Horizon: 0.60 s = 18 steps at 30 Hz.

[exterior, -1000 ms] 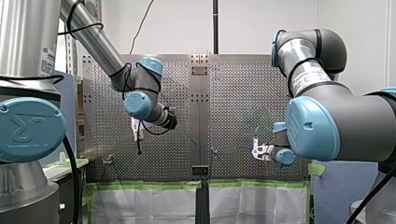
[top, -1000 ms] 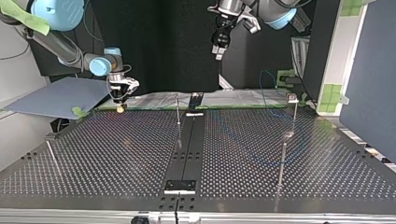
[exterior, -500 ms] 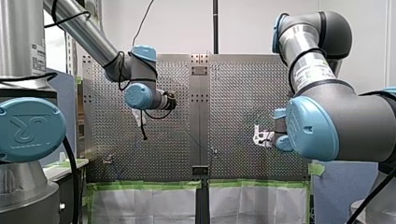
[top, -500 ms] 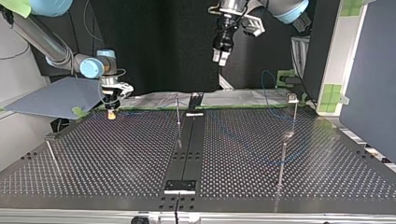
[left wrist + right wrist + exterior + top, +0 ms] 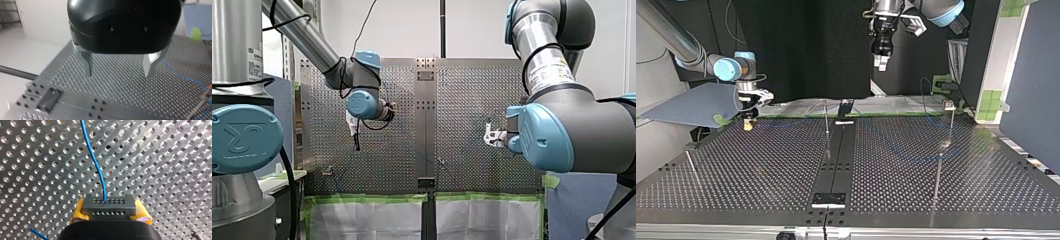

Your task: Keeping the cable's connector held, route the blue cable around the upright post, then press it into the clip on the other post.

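Connector [image 5: 109,206] is held, clamped between the yellow-padded fingers [image 5: 78,210] of the right gripper [image 5: 109,208], close over the surface [image 5: 162,157]. The blue cable [image 5: 96,165] is seen running straight ahead of those fingers. No turn round a post [image 5: 826,117] can be made out, so routing and the press-in are judged not yet done. The left gripper [image 5: 117,68] is carried high, metal fingers [image 5: 86,62] wide apart, nothing between them. Slack cable is seen beside and below them.
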Motion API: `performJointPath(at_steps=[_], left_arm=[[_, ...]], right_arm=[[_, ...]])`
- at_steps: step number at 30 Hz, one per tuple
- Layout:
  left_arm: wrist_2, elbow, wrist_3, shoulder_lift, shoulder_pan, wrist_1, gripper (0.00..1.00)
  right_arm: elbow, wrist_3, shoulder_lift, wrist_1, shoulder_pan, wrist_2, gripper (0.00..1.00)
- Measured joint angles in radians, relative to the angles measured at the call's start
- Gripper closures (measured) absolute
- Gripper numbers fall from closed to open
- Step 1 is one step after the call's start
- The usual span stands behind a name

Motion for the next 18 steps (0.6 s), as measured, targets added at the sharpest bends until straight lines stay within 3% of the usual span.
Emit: performJointPath(at_steps=[8,18], left_arm=[[-0.027,0.0,-0.003,-0.054,-0.002,0.012,0.0],[-0.028,0.0,-0.003,-0.061,-0.002,0.015,0.0]], right_arm=[[0.0,0.004,-0.002,-0.011,-0.003,-0.003,1.0],[0.0,0.004,-0.003,-0.013,-0.004,-0.003,1.0]])
